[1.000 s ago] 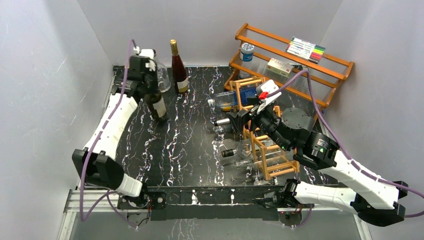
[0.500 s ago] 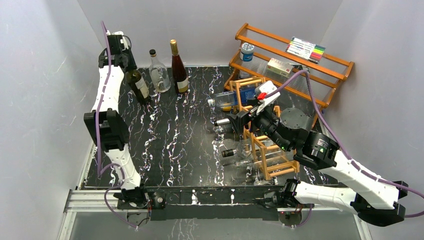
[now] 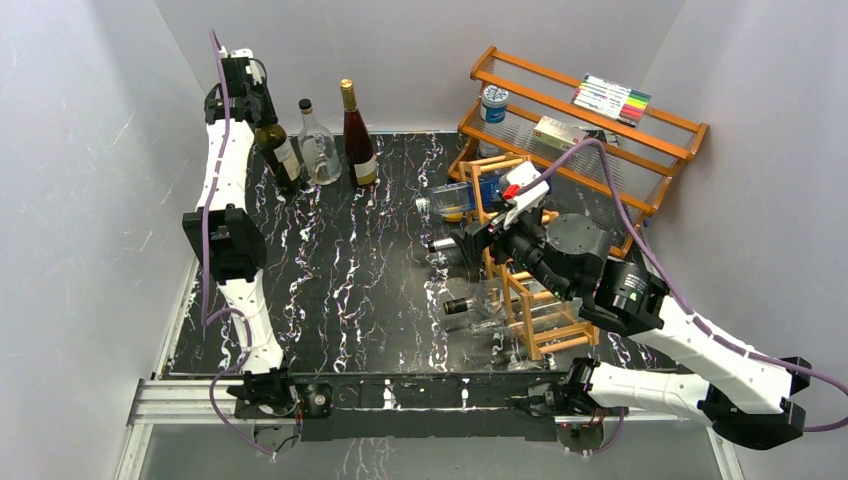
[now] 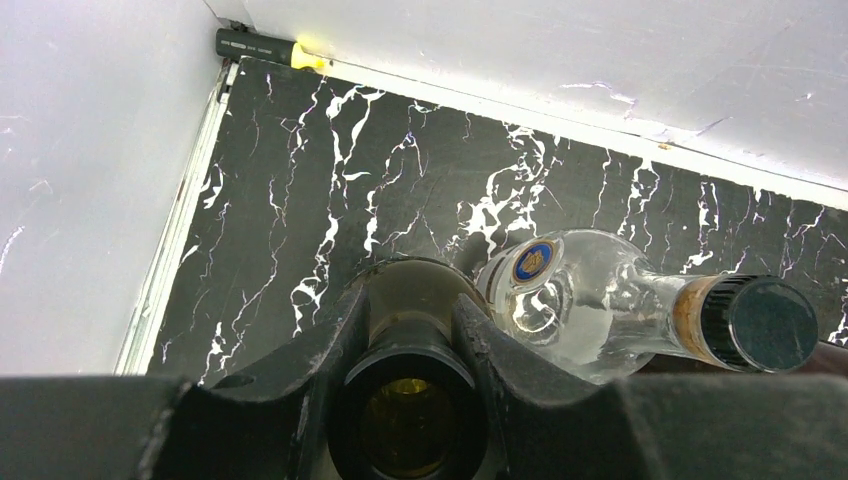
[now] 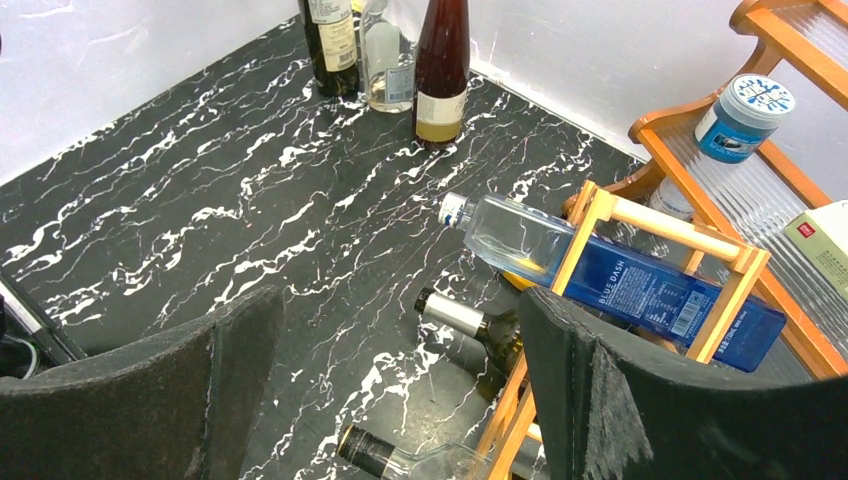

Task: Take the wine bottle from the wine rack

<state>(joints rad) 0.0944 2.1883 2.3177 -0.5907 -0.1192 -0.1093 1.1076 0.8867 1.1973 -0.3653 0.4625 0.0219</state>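
Note:
My left gripper (image 3: pixel 258 110) is at the back left corner, shut on the neck of a dark green wine bottle (image 3: pixel 281 157) that stands nearly upright; the left wrist view shows the fingers (image 4: pixel 345 330) clamped on either side of its neck (image 4: pixel 410 390). The orange-brown lattice wine rack (image 3: pixel 528 300) stands at the right. It holds a blue-labelled clear bottle (image 3: pixel 460 200), a silver-capped dark bottle (image 3: pixel 446 247) and a black-capped clear bottle (image 3: pixel 470 306), all lying down. My right gripper (image 3: pixel 468 240) is open and empty above the rack's left side, over the silver-capped bottle (image 5: pixel 455 315).
A round clear bottle (image 3: pixel 318 150) and a red bottle with a gold cap (image 3: pixel 357 140) stand beside the green one at the back. A two-tier wooden shelf (image 3: pixel 600 175) at the back right holds a blue-lidded jar (image 3: pixel 493 103), a box (image 3: pixel 558 132) and markers (image 3: pixel 612 98).
My left arm has carried the green bottle from the left middle to the back left corner, beside the clear bottle. My right arm has shifted only slightly.

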